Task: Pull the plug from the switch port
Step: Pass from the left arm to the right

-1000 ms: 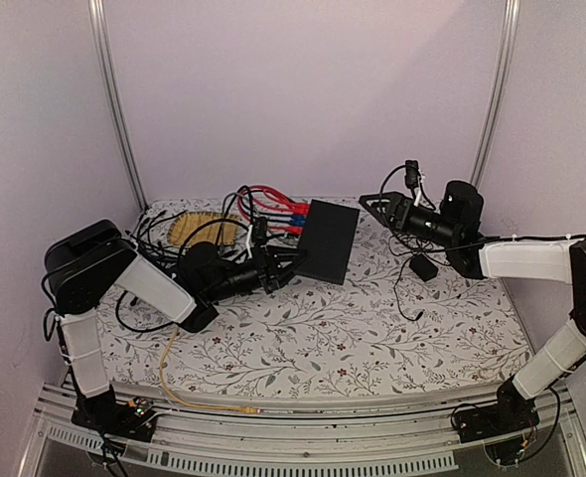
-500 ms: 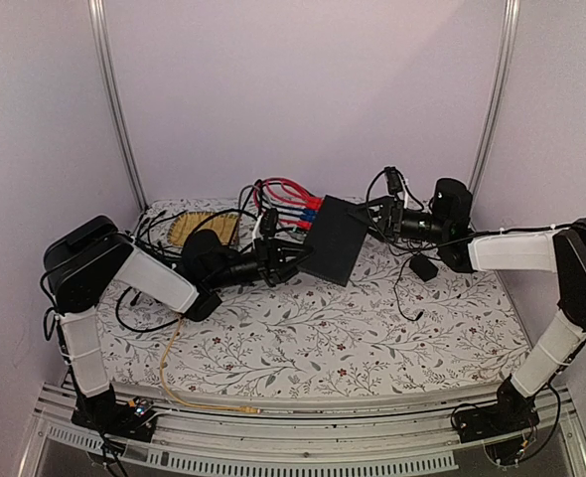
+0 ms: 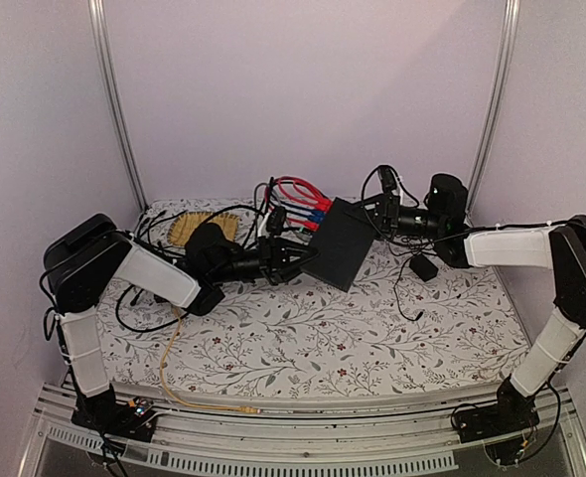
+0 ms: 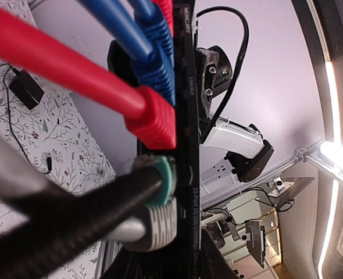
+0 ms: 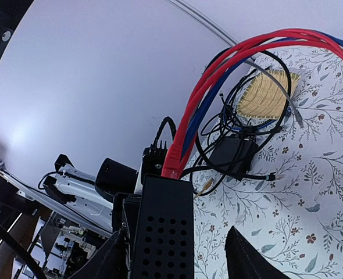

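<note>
Matte-black flat switch box (image 3: 341, 241) near the tabletop's far edge: left gripper (image 3: 295, 260) pinches one end, beside the green-booted cable plug (image 4: 160, 181) seated in its switch port (image 4: 182, 177); right gripper (image 3: 376, 216) straddles the opposite end, jaws apart.

High rear camera; wrist cameras (close) share the switch (image 3: 340, 243).

Red and blue cables (image 4: 72, 64) crowd the switch (image 3: 341, 243).

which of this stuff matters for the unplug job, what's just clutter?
Job:
- switch
- green-booted plug, seated in its port
- right gripper, straddling the switch

Lying about:
- woven mat
- black adapter
- beige cable
</note>
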### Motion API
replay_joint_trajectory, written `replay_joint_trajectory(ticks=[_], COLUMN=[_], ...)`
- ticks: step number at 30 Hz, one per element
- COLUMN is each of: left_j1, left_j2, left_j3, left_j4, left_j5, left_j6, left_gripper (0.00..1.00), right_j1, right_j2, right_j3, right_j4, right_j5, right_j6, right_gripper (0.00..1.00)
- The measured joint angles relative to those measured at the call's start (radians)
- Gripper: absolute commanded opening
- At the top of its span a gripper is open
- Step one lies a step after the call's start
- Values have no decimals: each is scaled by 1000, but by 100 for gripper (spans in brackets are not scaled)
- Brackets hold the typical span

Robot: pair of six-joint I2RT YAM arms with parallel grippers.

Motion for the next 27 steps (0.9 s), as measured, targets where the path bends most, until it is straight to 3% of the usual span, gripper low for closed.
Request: replay_joint_trajectory(ticks=[5,12,17,24,27], left_j1=[7,19,19,24,25], left_j2=[0,0,0,0,0], left_j3=[7,7,7,7,6], left_j4=[-39,-90,-92,-66,-55], left_j5=[10,13,14,23,22], left_j6=[29,78,91,99,97], left_gripper=[0,0,0,0,1], right_j1=[16,32,33,39,41], right_j2=[29,35,45,52,56], right_j3=[10,11,12,36,43], right_j4=[-10,-24,-26,-14,-3], right_j5=[-15,-13,-13,-18,-19], right_j6=[21,42,53,108,118], right_gripper=[50,33,29,3,2])
